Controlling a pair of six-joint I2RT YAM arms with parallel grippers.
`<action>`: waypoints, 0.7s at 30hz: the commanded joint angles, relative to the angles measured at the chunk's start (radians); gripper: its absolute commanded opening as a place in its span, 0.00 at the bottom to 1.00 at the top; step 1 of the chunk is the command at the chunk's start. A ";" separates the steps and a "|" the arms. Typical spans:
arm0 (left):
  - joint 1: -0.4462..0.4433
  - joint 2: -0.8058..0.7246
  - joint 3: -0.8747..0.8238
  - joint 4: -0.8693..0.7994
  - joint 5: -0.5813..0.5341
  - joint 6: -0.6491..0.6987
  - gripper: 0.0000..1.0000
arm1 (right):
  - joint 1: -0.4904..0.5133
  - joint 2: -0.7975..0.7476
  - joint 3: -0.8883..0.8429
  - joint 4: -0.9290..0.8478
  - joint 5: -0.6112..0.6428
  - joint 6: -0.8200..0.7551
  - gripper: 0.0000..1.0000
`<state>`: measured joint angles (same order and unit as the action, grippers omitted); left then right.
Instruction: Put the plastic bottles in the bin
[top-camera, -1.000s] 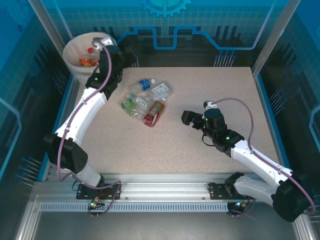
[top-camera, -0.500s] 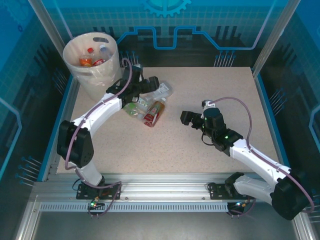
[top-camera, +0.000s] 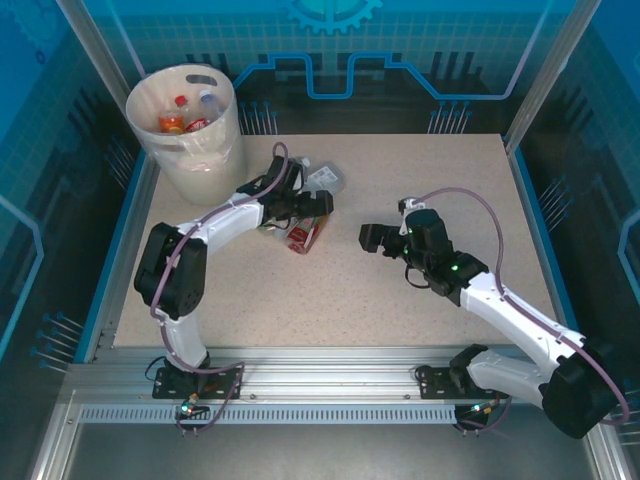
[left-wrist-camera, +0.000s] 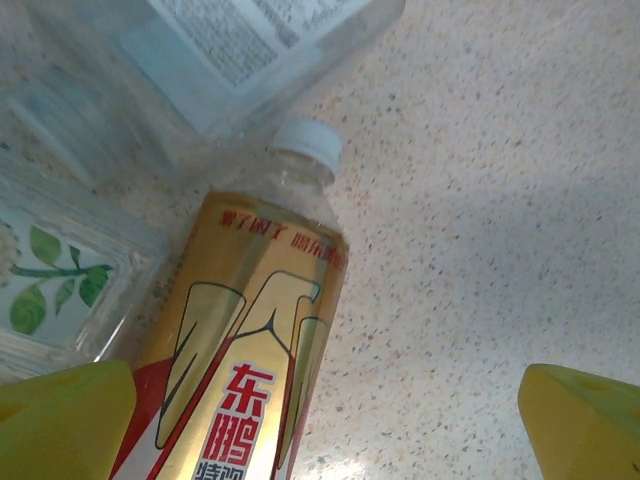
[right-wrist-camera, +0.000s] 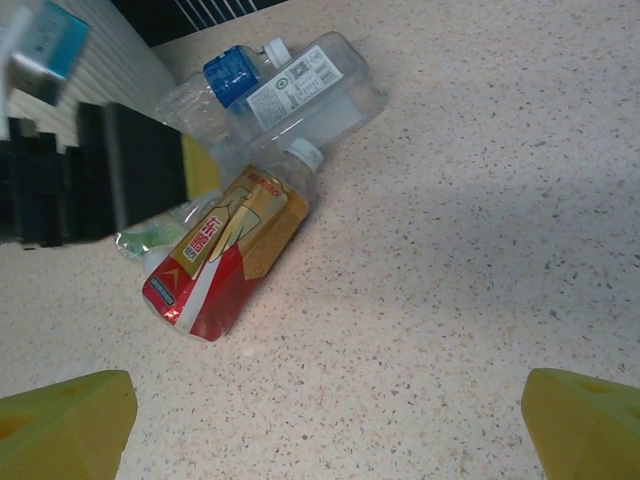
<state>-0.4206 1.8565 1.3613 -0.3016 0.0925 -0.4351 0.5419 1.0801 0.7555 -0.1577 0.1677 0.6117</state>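
Observation:
The cream bin (top-camera: 200, 160) stands at the table's far left corner with a few plastic bottles (top-camera: 180, 118) inside. A pile of bottles lies mid-table: a gold-and-red labelled one (left-wrist-camera: 240, 360) (right-wrist-camera: 225, 255) (top-camera: 303, 237), a clear white-labelled one (left-wrist-camera: 230, 60) (right-wrist-camera: 300, 95) (top-camera: 325, 178), a blue-labelled one (right-wrist-camera: 225, 80) and a green-leaf one (left-wrist-camera: 50, 285). My left gripper (top-camera: 315, 205) (left-wrist-camera: 325, 430) hovers open low over the pile, the gold bottle close to its left finger (left-wrist-camera: 60, 420). My right gripper (top-camera: 368, 238) (right-wrist-camera: 320, 440) is open over bare table right of the pile.
Speckled tabletop (top-camera: 420, 180) stretches right of and in front of the pile. Blue-lit enclosure walls and metal posts (top-camera: 540, 70) ring the table. The left arm's black wrist (right-wrist-camera: 140, 175) sits against the pile's left side.
My left arm has swung from above the bin down and right to the bottle pile, still open. The right arm has barely moved.

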 joint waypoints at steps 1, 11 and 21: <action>-0.022 0.033 -0.015 -0.006 0.023 0.024 0.99 | -0.013 0.019 0.038 -0.058 -0.034 -0.026 1.00; -0.111 0.055 0.006 -0.065 -0.063 0.081 0.99 | -0.011 0.052 0.062 -0.071 -0.066 -0.022 1.00; -0.148 0.196 0.174 -0.264 -0.278 0.108 0.98 | -0.013 0.045 0.066 -0.096 -0.003 0.007 1.00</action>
<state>-0.5694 2.0060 1.5043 -0.4496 -0.1371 -0.3565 0.5419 1.1290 0.7940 -0.2211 0.1349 0.6090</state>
